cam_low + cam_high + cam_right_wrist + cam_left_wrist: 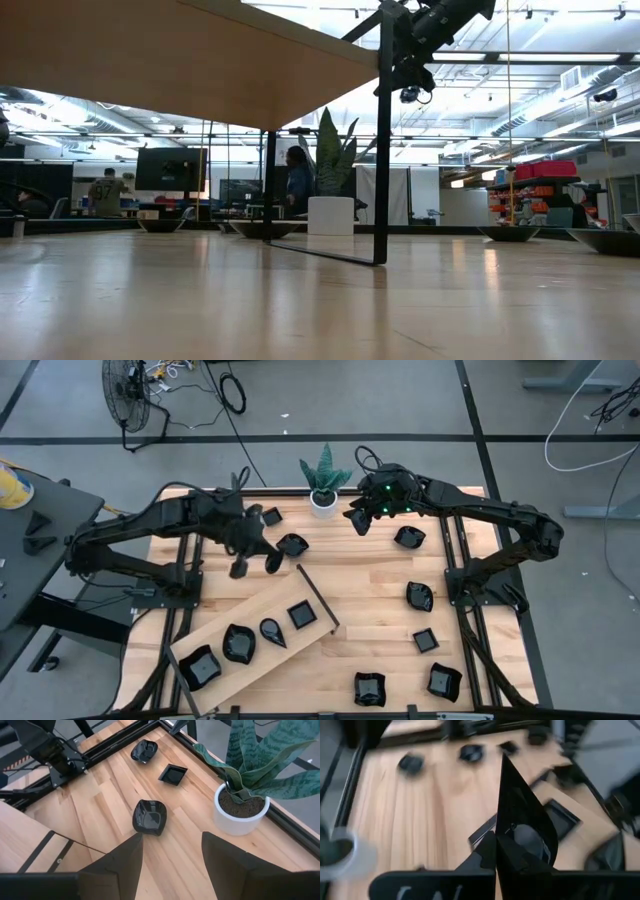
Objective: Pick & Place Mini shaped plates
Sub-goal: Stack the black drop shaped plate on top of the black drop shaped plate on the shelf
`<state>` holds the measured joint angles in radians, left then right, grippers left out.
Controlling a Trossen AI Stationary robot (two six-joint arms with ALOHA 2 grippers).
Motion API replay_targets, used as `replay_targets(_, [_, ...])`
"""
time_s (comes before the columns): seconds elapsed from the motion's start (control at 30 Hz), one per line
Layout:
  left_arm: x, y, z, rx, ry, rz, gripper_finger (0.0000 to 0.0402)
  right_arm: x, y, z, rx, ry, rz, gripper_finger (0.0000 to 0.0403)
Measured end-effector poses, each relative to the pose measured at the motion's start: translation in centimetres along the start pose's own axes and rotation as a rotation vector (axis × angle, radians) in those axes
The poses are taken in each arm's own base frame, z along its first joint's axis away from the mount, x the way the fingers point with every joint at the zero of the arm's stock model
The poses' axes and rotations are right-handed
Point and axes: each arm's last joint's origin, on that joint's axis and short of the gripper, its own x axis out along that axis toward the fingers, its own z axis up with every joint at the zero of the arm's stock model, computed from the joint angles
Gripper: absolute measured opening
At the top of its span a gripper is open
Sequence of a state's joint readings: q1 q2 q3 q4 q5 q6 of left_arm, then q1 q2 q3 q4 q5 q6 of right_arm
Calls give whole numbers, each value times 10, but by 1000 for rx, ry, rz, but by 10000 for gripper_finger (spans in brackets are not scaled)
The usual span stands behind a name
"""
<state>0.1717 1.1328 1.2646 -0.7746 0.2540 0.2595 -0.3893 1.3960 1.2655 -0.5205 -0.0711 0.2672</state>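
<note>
Wooden table (pixel 370 610), left pincer (pixel 255 565) clamping teardrop plate (pixel 522 827), right pincer (pixel 172 852) open above wavy plate (pixel 149 816)

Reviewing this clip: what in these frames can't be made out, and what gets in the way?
- Left gripper, high view: it holds a plate, but the plate shows only as a dark sliver there; left wrist view shows its face, so its teardrop shape is clear there.
- Board, low view: fills the upper left and hides the room behind it.
- Table plates, left wrist view: blurred.
- Low view: far plates show only as thin rims.
- Right gripper: open, empty.
</note>
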Motion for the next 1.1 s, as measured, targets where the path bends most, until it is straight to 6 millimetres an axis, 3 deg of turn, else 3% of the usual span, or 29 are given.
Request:
replay_targets(0.13, [0, -9, 3, 219, -28, -84, 0, 0, 0, -1, -21, 11, -1, 204])
replay_targets(0.43, [4, -37, 10, 530, -104, -222, 0, 0, 0, -7, -12, 90, 75, 204])
replay_targets(0.7, [10, -65, 13, 578, -118, -340, 0, 0, 0, -7, -5, 91, 71, 204])
replay_targets(1.1, [71, -99, 11, 591, 1, -475, 0, -1, 0, -5, -5, 75, 74, 204])
